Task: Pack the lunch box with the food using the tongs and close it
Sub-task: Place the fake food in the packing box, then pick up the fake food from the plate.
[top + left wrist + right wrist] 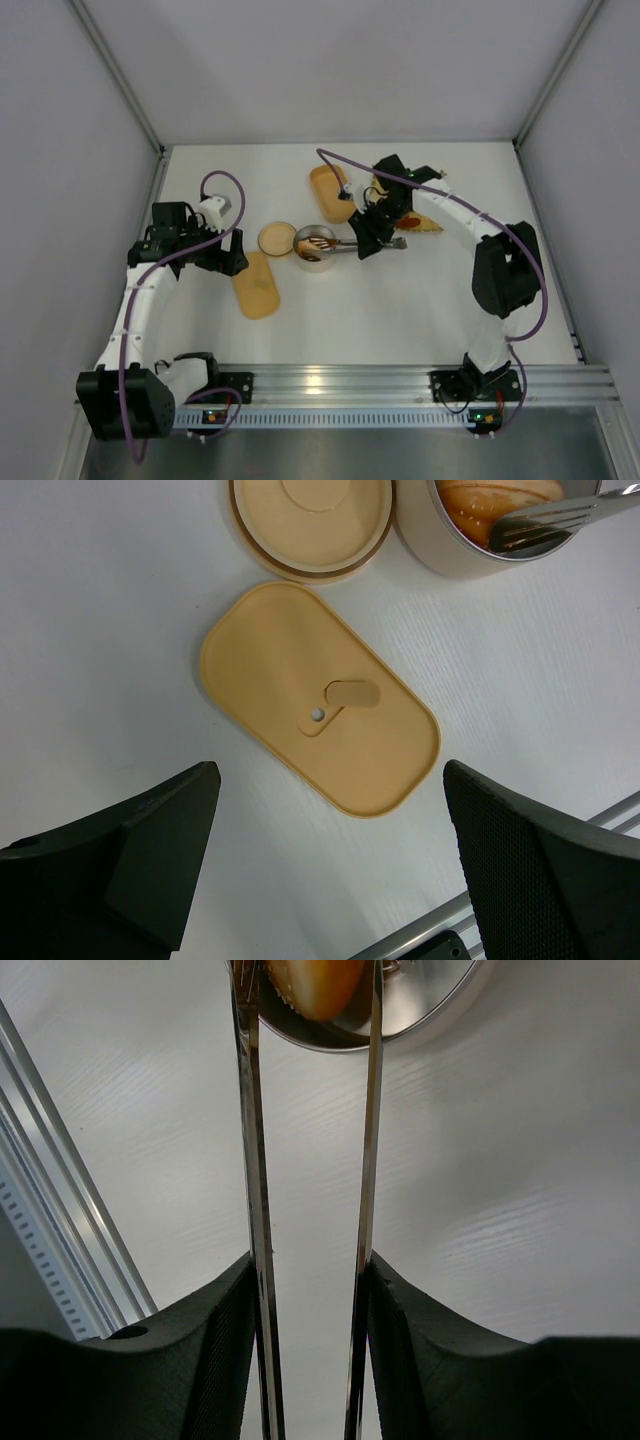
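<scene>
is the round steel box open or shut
Open: the round lid lies beside the steel box, and the tongs reach inside over orange food.

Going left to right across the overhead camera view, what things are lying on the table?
Oblong tan lid → round tan lid → round metal container → oblong tan box → yellow mat. The tongs are left out because they span several of these.

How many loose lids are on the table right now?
2. The oblong tan lid lies flat below the left claw; the round lid sits just beyond it, beside the round container. Another could be hidden behind the right arm.
</scene>
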`<act>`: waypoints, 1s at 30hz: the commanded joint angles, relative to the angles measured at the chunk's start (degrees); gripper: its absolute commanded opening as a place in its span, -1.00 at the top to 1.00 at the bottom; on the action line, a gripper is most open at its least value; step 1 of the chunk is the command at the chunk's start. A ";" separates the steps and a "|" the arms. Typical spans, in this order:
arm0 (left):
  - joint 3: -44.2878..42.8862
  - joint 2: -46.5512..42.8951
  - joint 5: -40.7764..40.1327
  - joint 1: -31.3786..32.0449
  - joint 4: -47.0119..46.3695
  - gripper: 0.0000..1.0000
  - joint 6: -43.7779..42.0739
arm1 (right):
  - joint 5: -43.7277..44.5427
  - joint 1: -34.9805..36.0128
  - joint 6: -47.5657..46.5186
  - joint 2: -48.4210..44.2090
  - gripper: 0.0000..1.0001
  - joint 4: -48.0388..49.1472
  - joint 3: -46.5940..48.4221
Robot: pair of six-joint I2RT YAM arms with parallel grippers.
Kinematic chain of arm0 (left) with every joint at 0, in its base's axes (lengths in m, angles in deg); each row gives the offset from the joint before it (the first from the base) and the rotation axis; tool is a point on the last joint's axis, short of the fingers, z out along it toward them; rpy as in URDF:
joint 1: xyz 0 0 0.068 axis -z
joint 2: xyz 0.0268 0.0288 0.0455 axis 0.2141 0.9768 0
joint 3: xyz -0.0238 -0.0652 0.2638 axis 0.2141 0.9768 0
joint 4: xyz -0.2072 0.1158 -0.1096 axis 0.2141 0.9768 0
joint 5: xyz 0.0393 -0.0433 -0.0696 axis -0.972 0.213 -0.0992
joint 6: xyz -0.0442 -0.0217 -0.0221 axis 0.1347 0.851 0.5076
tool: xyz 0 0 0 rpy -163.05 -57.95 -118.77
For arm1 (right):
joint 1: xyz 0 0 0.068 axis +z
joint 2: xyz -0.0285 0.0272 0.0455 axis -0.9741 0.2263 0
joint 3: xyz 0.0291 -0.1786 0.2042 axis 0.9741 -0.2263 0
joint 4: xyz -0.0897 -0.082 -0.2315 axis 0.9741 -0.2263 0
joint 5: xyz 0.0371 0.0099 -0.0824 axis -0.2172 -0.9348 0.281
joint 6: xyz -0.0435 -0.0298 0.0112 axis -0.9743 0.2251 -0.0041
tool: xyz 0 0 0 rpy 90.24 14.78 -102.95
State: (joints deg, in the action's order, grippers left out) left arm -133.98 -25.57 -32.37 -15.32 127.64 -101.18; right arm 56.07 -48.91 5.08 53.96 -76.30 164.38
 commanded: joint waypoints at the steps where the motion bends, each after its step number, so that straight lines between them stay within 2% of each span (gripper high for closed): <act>1: -0.80 -0.10 0.46 0.06 -1.49 -0.96 -0.02 | -1.46 1.17 -0.88 1.29 0.14 -1.49 3.00; 10: 0.52 -0.62 0.46 -0.03 -1.93 -0.96 -0.11 | -1.46 1.08 0.36 1.29 0.08 -0.70 3.53; 14: 0.60 -0.89 0.55 0.06 -1.84 -0.96 -0.11 | -1.03 1.17 0.97 0.59 -0.06 -0.96 4.41; 23: 0.43 -1.85 0.64 -0.03 -1.58 -0.97 0.06 | 0.38 0.91 2.02 -2.66 -0.06 -2.11 7.92; 30: 0.16 -2.21 1.34 -0.03 -1.58 -0.97 0.50 | -0.15 -3.21 3.26 -7.14 -0.06 -3.51 11.35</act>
State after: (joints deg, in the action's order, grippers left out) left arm -133.76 -26.49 -32.15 -15.32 127.47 -101.16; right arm 57.11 -49.85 7.37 52.47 -77.99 171.88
